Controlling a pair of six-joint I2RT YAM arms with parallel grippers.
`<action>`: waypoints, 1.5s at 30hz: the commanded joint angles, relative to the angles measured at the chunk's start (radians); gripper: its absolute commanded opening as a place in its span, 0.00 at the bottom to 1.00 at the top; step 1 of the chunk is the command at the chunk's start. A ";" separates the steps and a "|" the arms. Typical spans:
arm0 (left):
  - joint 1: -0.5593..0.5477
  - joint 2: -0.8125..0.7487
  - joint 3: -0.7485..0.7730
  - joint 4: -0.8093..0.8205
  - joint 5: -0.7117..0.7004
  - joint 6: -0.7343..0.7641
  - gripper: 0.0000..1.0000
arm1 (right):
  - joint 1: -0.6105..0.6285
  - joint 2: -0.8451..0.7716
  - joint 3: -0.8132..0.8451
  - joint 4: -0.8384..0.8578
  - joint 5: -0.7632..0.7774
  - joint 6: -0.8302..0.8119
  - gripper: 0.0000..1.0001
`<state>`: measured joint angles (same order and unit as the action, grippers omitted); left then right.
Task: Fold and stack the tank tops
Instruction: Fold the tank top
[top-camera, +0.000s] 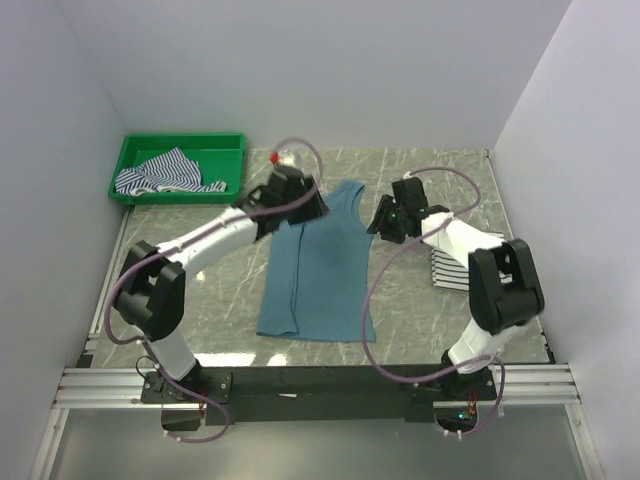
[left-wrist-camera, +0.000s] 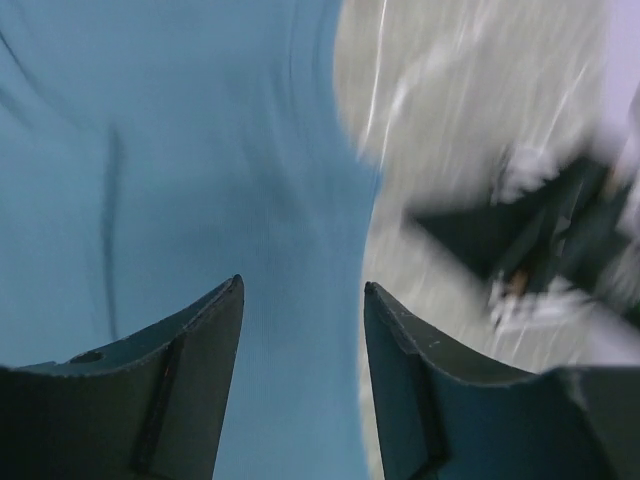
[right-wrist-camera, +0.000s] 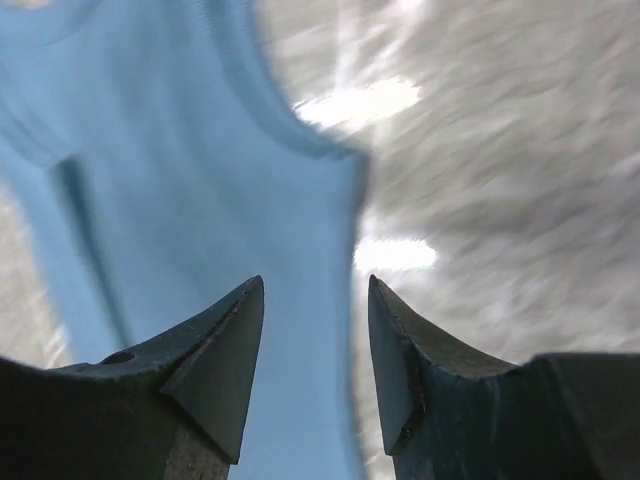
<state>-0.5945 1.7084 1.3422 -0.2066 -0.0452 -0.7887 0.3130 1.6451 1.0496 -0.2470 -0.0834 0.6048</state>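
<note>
The teal-blue tank top (top-camera: 325, 265) lies flat mid-table with its straps to the far side and a lengthwise crease near its left edge. My left gripper (top-camera: 303, 205) hovers over its upper left strap. In the left wrist view that gripper (left-wrist-camera: 303, 287) is open, with teal cloth (left-wrist-camera: 150, 150) below and nothing between the fingers. My right gripper (top-camera: 384, 222) hangs by the top's upper right edge, and in its own view it (right-wrist-camera: 315, 282) is open above the cloth's edge (right-wrist-camera: 200, 180). A white tank top with black stripes (top-camera: 448, 268) lies folded at the right, partly hidden by the right arm. The blue-and-white striped tank top (top-camera: 160, 175) is crumpled in the tray.
A green plastic tray (top-camera: 215, 148) stands at the far left corner of the marble-patterned table (top-camera: 230, 300). White walls close in the left, back and right sides. Cables loop from both arms over the table.
</note>
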 joint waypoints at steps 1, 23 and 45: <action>-0.101 -0.079 -0.099 0.024 0.031 -0.044 0.57 | -0.037 0.068 0.110 -0.024 -0.056 -0.068 0.54; -0.530 -0.035 -0.293 0.107 0.079 -0.150 0.52 | -0.077 0.271 0.144 0.049 -0.038 -0.045 0.06; -0.749 0.095 -0.164 -0.140 -0.174 -0.115 0.50 | -0.095 0.094 -0.102 0.138 -0.026 0.001 0.00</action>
<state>-1.3354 1.7855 1.1172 -0.3065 -0.1188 -0.9188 0.2283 1.7832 0.9730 -0.1028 -0.1329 0.6102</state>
